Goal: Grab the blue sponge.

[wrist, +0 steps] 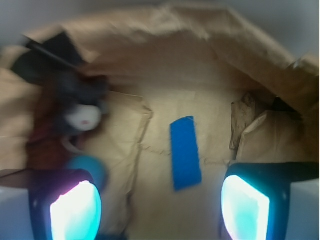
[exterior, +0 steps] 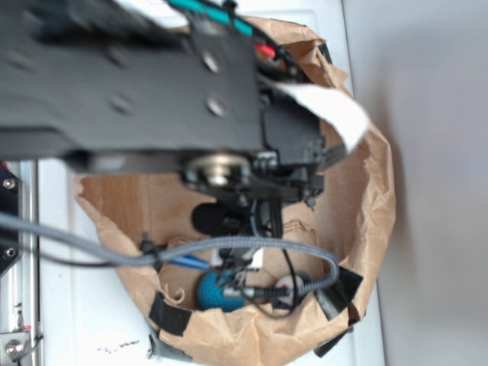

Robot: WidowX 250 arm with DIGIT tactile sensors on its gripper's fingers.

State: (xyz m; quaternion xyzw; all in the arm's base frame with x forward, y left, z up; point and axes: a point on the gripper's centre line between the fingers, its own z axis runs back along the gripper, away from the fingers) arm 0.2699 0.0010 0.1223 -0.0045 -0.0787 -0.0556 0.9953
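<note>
Blue sponge (wrist: 185,153) flat on brown paper (wrist: 210,90); teal ball (wrist: 90,167) left; jaws spread.

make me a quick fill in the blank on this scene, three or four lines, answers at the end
1. The blue sponge lies flat on ____ paper.
2. In the wrist view the sponge sits between the two fingers of the pincer, which is ____.
3. The round teal ball is seen in the wrist view to the ____ of the sponge.
4. The paper liner has its rim held by patches of ____ tape.

Missing words: brown; open; left; black
</note>
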